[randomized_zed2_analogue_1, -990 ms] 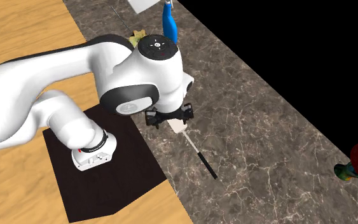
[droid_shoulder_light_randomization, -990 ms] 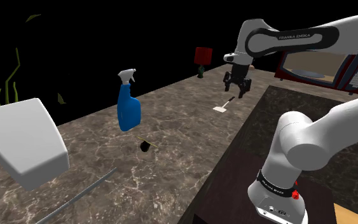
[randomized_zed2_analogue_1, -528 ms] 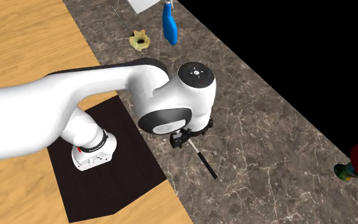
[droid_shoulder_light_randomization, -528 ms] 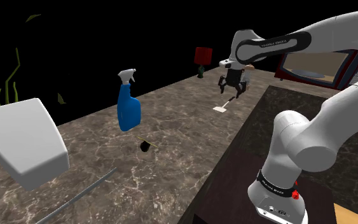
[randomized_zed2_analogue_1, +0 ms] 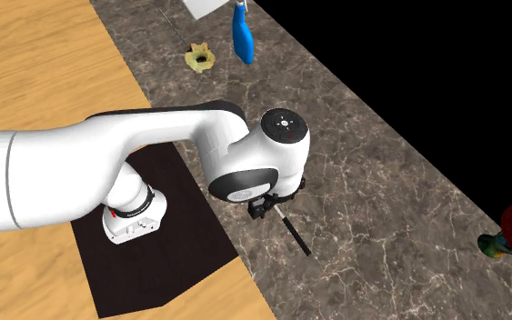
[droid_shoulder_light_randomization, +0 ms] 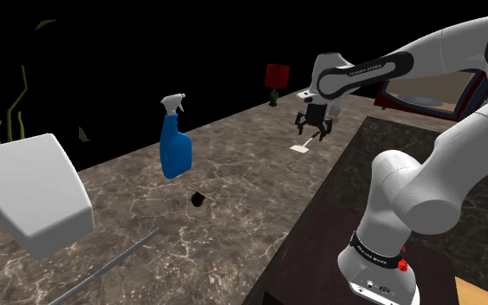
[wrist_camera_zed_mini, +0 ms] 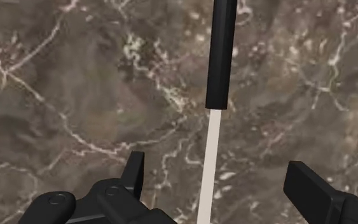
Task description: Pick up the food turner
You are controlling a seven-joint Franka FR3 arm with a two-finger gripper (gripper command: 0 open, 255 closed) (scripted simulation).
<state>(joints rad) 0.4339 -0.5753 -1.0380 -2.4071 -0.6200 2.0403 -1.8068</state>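
Both fingers point(wrist_camera_zed_mini: 135, 175) of my gripper point(wrist_camera_zed_mini: 217, 173) stand spread and empty above the food turner point(wrist_camera_zed_mini: 219, 89) lying flat on the marbled counter point(wrist_camera_zed_mini: 63, 83), its pale shaft point(wrist_camera_zed_mini: 209, 153) between them, so I should descend squarely and close just short of the black handle point(wrist_camera_zed_mini: 222, 44).

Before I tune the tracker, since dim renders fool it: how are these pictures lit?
Shoulder view: dim, with a black area beyond the counter's far edge; the food turner's white blade stands out near the gripper. Second exterior view: brighter and even, with a black area at its right. Wrist view: even light, no glare; the food turner contrasts clearly with the marble.
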